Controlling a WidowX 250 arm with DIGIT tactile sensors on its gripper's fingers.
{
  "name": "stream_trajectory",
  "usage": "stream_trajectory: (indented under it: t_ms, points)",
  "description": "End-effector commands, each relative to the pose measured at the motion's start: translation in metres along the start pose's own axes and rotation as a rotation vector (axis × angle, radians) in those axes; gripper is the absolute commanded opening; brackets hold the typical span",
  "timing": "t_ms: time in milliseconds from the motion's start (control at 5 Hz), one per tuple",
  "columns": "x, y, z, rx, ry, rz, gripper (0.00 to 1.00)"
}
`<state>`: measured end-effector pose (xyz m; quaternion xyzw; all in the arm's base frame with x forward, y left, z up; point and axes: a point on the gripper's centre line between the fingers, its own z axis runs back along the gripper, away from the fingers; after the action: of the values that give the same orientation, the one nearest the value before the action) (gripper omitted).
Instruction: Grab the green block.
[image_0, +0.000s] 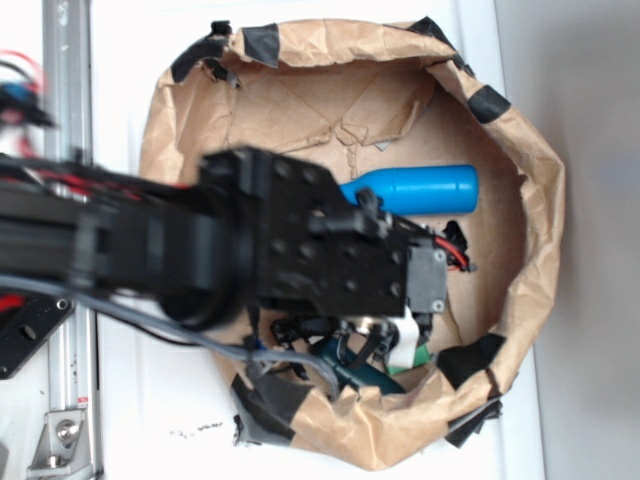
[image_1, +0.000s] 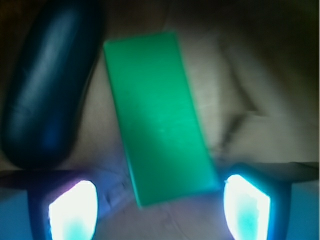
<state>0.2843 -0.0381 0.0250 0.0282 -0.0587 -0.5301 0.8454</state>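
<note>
Wrist view, L to R: dark teal oblong (image_1: 47, 85) lies just beside the green block (image_1: 157, 117), which rests flat and skewed on the brown paper liner (image_1: 260, 90), its near end between the two fingers of the gripper (image_1: 160, 210), jaws apart, not touching it. Risk 1: the L finger (image_1: 72, 210) may catch the oblong on closing. Risk 2: the skew may let the block twist or slip from the R finger.

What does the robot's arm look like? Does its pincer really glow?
The arm is black and boxy, with rows of little screw holes on top. Red, black and grey cables run along it. In the wrist view, the pincer has two dark fingers whose pads shine bright white and turquoise.
</note>
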Motion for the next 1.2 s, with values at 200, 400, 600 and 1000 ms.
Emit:
stream_trajectory:
  t_ms: [200,400,600,1000]
  points:
    - [0.054,-0.018,0.021,0.011,-0.135,-0.101,1.0]
    - [0.063,-0.019,0.025,0.025,-0.127,-0.114,1.0]
    - [0.064,-0.019,0.015,0.024,-0.104,-0.112,1.0]
    - [0.053,-0.018,-0.012,-0.008,-0.057,-0.085,1.0]
